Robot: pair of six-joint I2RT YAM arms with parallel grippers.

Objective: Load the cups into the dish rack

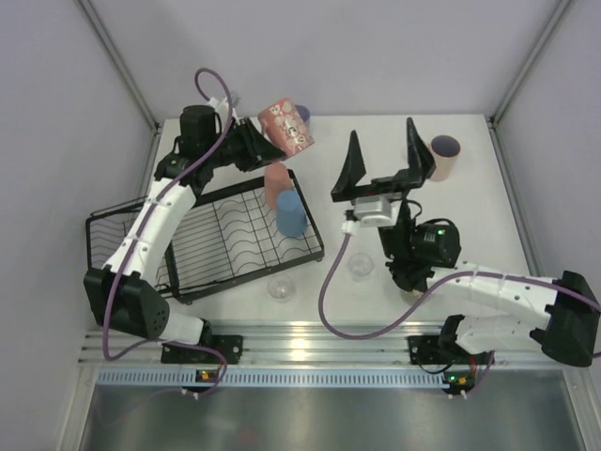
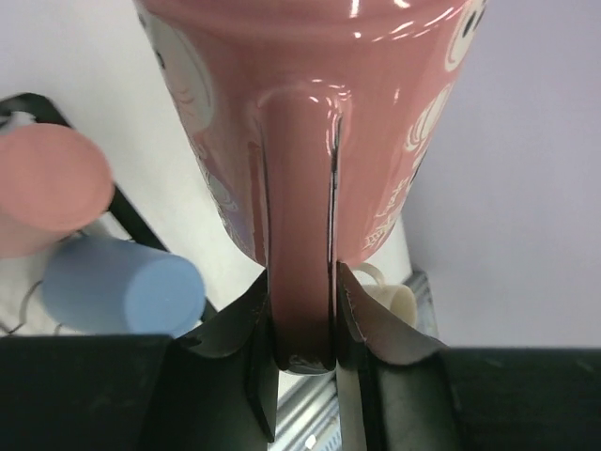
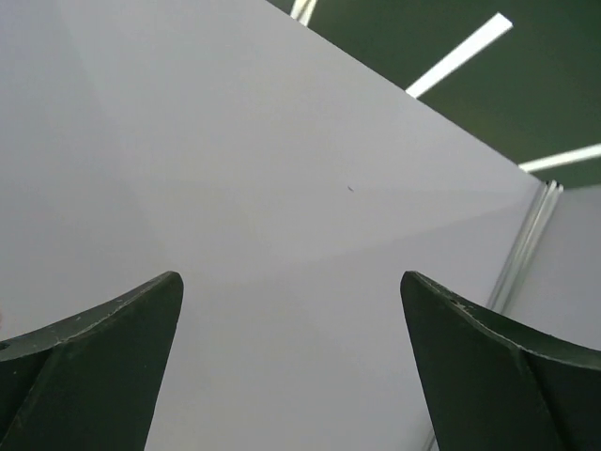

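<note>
cups (image 1: pixel 276 184): two in dish rack (image 1: pixel 202 256); left gripper (image 2: pixel 302 324) clamps mug (image 1: pixel 285 125), right gripper (image 1: pixel 383 132) spread.

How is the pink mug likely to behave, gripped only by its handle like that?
The pink mug looks glossy and glazed, so it is probably rigid, fairly heavy and breakable if dropped. The left fingers pinch only its handle, so the body may pivot or swing. The shiny handle could also slip.
</note>
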